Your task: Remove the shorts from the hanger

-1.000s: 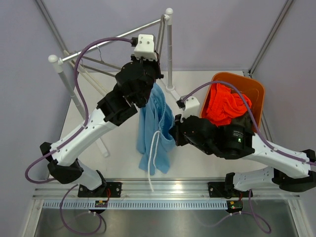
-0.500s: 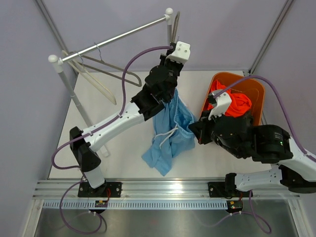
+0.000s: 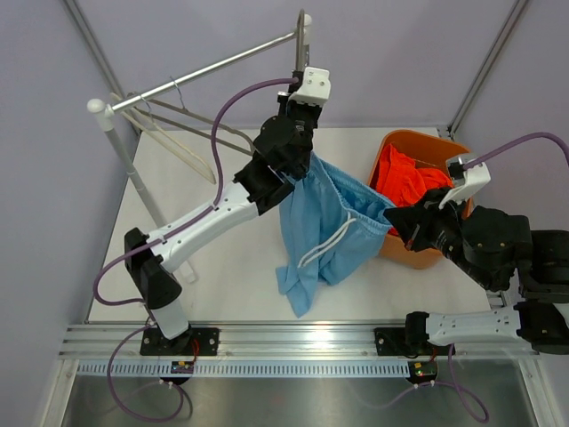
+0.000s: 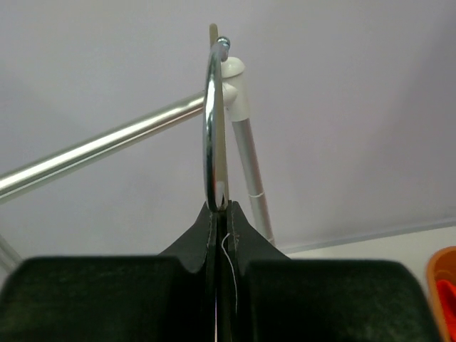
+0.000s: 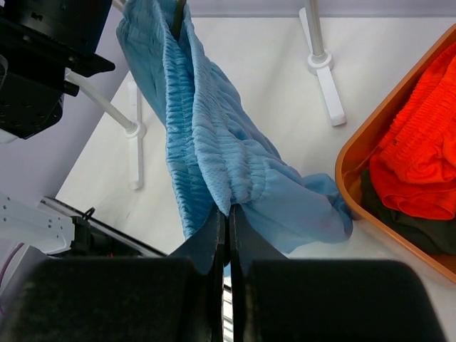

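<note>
Top external: left gripper (image 4: 219,208) is clamping the hanger hook (image 4: 211,121), right gripper (image 3: 392,214) is pinching the light blue shorts (image 3: 329,222); freeing them needs a sideways pull.

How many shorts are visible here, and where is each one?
3. The light blue shorts stretch from the hanger in the left gripper to the right gripper. The orange shorts lie in the bin; the dark olive shorts lie under them, mostly hidden.

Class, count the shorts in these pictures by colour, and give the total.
Blue shorts: 1
Orange shorts: 1
Dark green shorts: 1
Total: 3
</note>
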`<state>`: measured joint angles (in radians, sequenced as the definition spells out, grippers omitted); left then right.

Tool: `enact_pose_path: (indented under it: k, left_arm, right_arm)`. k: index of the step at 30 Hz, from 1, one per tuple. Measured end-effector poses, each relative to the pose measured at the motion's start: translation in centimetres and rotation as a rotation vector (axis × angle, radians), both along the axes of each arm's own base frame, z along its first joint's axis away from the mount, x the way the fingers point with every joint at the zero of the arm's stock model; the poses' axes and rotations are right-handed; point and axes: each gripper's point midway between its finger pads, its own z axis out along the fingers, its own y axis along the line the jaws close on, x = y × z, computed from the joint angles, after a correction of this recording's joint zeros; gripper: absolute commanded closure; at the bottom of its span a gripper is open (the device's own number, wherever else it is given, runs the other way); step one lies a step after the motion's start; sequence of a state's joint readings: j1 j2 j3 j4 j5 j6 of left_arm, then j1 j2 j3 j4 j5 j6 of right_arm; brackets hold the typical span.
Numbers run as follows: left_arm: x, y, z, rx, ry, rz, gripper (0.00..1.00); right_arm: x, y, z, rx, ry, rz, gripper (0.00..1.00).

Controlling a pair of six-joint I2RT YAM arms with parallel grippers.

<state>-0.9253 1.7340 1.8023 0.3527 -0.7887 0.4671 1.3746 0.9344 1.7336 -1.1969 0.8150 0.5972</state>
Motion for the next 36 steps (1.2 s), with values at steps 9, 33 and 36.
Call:
enact_pose_path:
  k: [9,33,36]
  left_arm:
    - [-3.9,2.1,3.6,-0.203,-0.010,-0.247,1.00]
    - [-10.4,-0.4,3.7,-0.423,0.024,-0.693,1.00]
    - [-10.9,0.3,4.4,-0.415,0.024,-0.686,1.00]
  right_arm:
    - [0.8,1.4,-1.0,-0.081,-0.010,-0.026,0.99]
    - [3.5,4.4,6.2,-0.085,-0.174,-0.081,1.00]
    - [5.3,1.5,9.1,-0.085,-0.257,-0.208,1.00]
